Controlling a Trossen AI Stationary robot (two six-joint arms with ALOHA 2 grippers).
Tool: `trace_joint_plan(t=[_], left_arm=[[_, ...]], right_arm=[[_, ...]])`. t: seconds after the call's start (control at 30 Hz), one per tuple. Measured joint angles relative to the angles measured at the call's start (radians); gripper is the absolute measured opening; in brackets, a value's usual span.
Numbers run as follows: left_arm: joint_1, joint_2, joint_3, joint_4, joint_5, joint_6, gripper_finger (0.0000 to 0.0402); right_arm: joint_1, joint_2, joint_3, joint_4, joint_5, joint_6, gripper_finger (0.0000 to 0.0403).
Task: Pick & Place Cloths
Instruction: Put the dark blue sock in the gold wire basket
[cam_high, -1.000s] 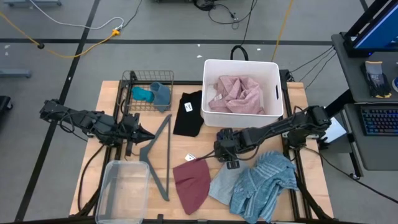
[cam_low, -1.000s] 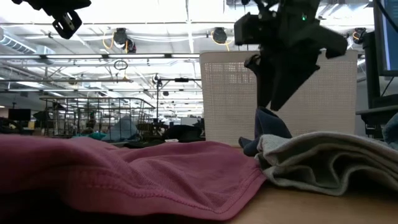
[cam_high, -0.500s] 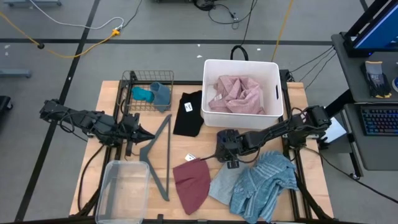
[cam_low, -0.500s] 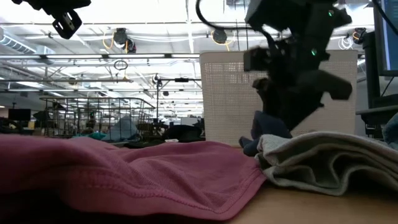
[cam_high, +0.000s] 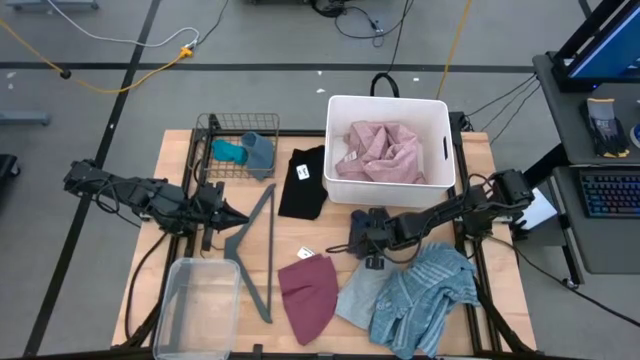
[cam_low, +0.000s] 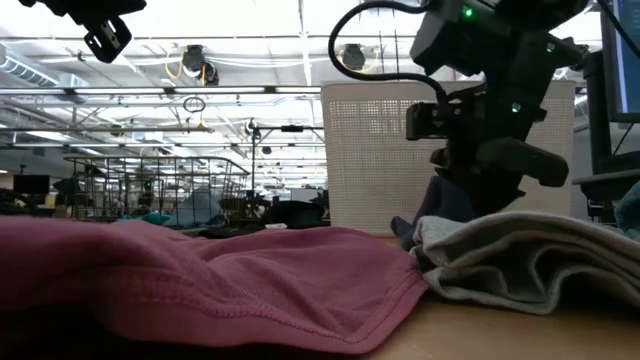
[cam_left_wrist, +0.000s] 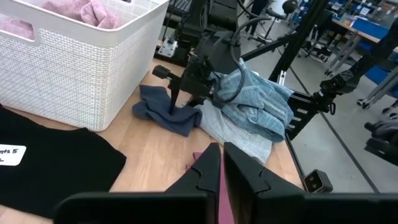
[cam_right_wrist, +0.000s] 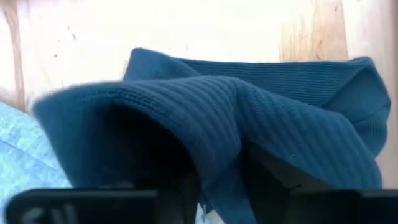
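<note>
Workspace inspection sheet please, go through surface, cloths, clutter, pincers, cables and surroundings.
Surface: wooden table.
Job's things: pink cloth in white basket; black cloth, maroon cloth, striped cloth on table; teal cloth in wire basket.
Clutter: hanger, clear bin.
Grippers: right pincer closing on dark blue cloth; left pincer shut, waiting.
Cables: on floor.
Surroundings: keyboard.

ribbed dark blue cloth (cam_right_wrist: 249, 118), wooden table (cam_high: 470, 160)
</note>
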Motion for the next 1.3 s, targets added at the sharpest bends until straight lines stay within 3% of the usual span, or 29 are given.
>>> trace_joint_plan(t=[0.2, 0.63, 0.93, 1.13, 1.3], left_arm=[[0.000, 0.000, 0.000, 0.000, 0.000, -0.012, 0.0003], [0.000, 0.001, 0.000, 0.001, 0.001, -0.023, 0.0024], [0.000, 0.002, 0.000, 0.032, 0.001, -0.066, 0.0004], [0.000, 0.003, 0.000, 0.082, 0.001, -0.074, 0.0009], [0.000, 0.049, 0.000, 0.244, 0.000, -0.062, 0.0035]], right_arm=[[0.000, -0.005, -0.003, 0.119, -0.022, 0.056, 0.0012], [-0.002, -0.163, -0.002, 0.394, -0.011, 0.106, 0.0005], [-0.001, -0.313, -0.002, 0.803, -0.014, 0.076, 0.0003], [-0.007, -0.352, -0.002, 1.036, -0.137, 0.072, 0.0003], [-0.010, -0.352, -0.002, 1.132, -0.163, 0.076, 0.0002]])
